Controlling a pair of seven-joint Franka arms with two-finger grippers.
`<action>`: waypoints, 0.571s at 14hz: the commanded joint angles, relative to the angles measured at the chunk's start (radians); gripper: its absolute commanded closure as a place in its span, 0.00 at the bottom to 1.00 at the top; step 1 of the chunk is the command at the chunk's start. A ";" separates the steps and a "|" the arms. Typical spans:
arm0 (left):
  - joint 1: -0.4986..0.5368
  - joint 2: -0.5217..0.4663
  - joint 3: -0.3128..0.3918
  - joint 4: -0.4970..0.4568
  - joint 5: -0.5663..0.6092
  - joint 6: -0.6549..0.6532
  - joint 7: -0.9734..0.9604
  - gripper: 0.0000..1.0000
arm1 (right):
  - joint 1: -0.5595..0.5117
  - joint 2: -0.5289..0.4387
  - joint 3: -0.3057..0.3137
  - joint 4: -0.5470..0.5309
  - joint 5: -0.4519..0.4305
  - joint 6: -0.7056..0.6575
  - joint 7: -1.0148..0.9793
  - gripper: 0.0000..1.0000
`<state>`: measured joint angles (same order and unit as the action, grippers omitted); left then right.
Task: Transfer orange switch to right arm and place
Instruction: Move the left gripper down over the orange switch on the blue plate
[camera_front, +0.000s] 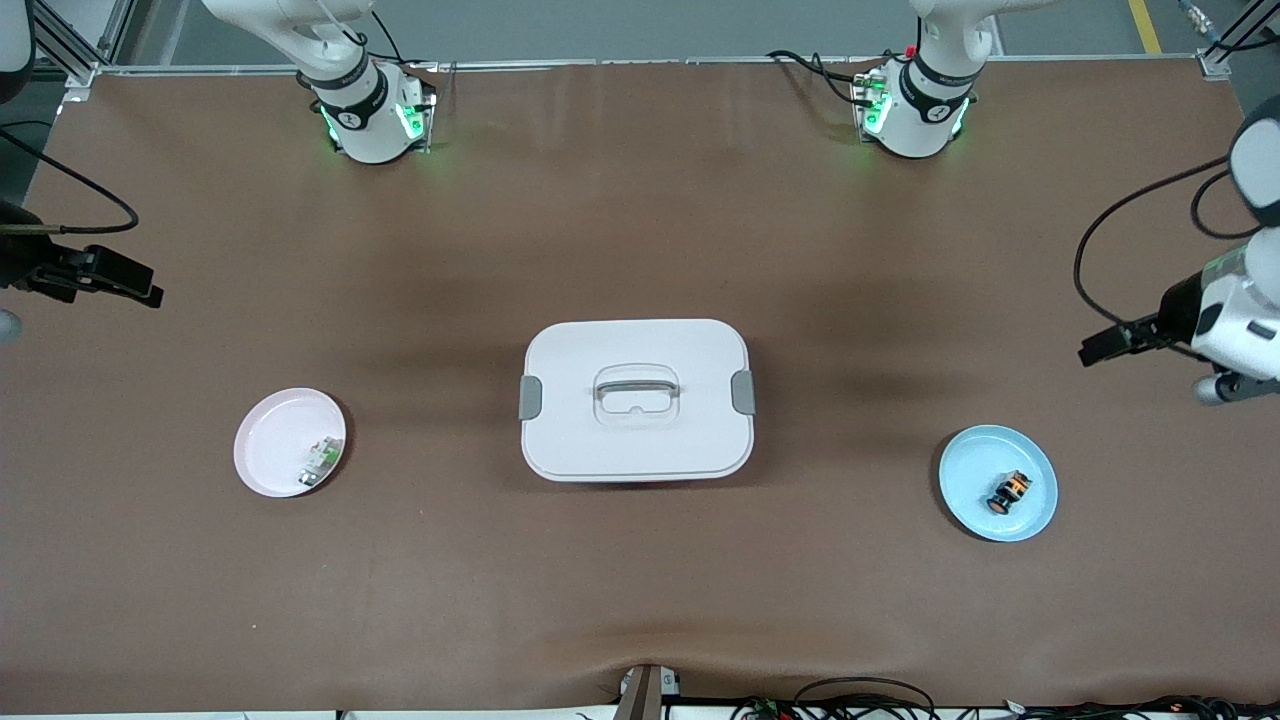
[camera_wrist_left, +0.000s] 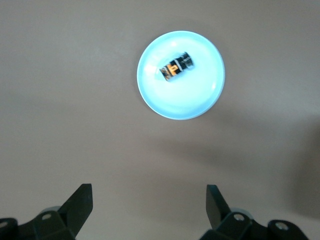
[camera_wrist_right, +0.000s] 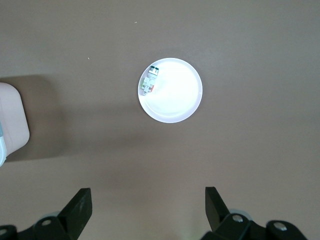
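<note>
The orange switch (camera_front: 1008, 490), a tiny black cylinder with an orange band, lies on its side in a light blue plate (camera_front: 972, 462) toward the left arm's end of the table. My left gripper (camera_front: 1102, 348) hangs open and empty over bare table beside that plate. In the left wrist view the switch (camera_wrist_left: 176, 67) rests in the plate (camera_wrist_left: 192, 97), well away from the left gripper (camera_wrist_left: 149, 205). My right gripper (camera_front: 140, 285) hovers open and empty over the table's other end; the right wrist view shows its spread gripper (camera_wrist_right: 148, 205) holding nothing.
A white lidded box (camera_front: 637, 398) with a handle and grey latches stands mid-table. Toward the right arm's end, a pink plate (camera_front: 270, 438) holds a small white-and-green part (camera_front: 320, 462). The right wrist view shows this plate (camera_wrist_right: 176, 97) and the box corner (camera_wrist_right: 12, 122).
</note>
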<state>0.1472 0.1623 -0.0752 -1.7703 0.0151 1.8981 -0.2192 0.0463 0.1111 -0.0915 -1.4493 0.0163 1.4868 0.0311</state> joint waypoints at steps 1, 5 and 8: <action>0.018 0.093 -0.005 0.003 0.012 0.091 -0.133 0.00 | 0.004 0.009 -0.002 0.021 -0.006 -0.008 0.006 0.00; 0.012 0.192 -0.011 0.020 -0.018 0.173 -0.244 0.00 | 0.006 0.010 -0.002 0.021 -0.004 -0.006 0.006 0.00; 0.005 0.262 -0.012 0.049 -0.034 0.200 -0.258 0.00 | 0.004 0.010 -0.002 0.021 -0.006 -0.008 0.006 0.00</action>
<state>0.1540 0.3802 -0.0841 -1.7608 -0.0016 2.0858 -0.4570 0.0466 0.1114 -0.0913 -1.4493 0.0163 1.4867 0.0311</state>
